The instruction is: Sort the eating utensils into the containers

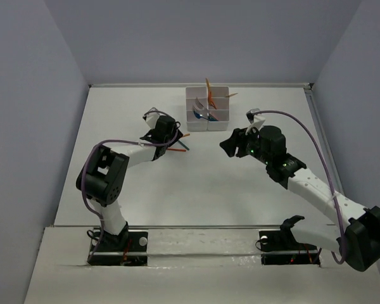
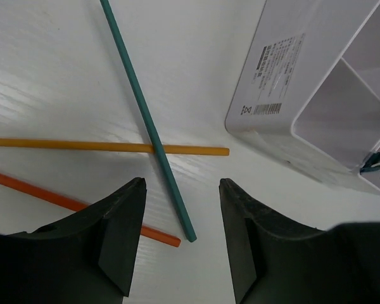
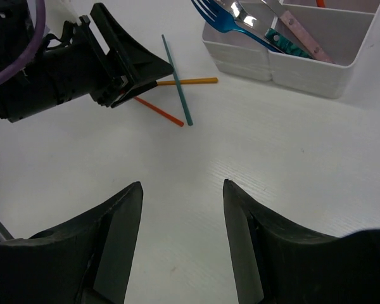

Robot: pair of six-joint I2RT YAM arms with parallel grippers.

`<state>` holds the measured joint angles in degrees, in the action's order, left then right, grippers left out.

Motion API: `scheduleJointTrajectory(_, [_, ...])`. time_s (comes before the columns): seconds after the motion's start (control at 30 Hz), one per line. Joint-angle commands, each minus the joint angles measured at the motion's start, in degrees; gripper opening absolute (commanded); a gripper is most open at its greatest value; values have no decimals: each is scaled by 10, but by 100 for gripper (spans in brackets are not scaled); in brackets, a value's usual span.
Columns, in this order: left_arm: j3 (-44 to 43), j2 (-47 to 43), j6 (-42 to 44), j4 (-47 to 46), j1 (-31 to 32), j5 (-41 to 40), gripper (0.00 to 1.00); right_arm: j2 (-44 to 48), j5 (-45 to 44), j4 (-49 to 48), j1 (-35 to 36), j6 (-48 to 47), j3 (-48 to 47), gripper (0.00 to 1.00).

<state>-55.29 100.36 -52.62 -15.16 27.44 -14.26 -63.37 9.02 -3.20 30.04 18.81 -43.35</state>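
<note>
Three thin sticks lie crossed on the white table: a teal stick (image 2: 149,123), a yellow-orange stick (image 2: 82,145) and an orange stick (image 2: 50,196). My left gripper (image 2: 182,183) is open and empty, low over the teal stick's near end, jaws on either side of it. The sticks also show in the right wrist view: teal (image 3: 181,95), yellow-orange (image 3: 196,80), orange (image 3: 161,113). The white bin block (image 1: 206,125) stands at the back middle with several utensils in it. My right gripper (image 3: 182,185) is open and empty over bare table, right of the sticks.
The bin's labelled side wall (image 2: 272,95) is close on the right of my left gripper. A blue fork (image 3: 221,16) and a teal-handled piece (image 3: 291,44) lie in the near bins (image 3: 304,73). My left gripper (image 3: 126,63) shows in the right wrist view. Grey walls enclose the table.
</note>
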Motion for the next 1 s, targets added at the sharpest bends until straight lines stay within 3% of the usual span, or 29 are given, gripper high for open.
scheduleJointTrajectory(0.0, [-32,5,3,27,31,-59,49,21,6,-39,2,-1,10,59])
scheduleJointTrajectory(0.97, [-98,98,25,83,42,-89,34,13,13,-44,2,6,16,59])
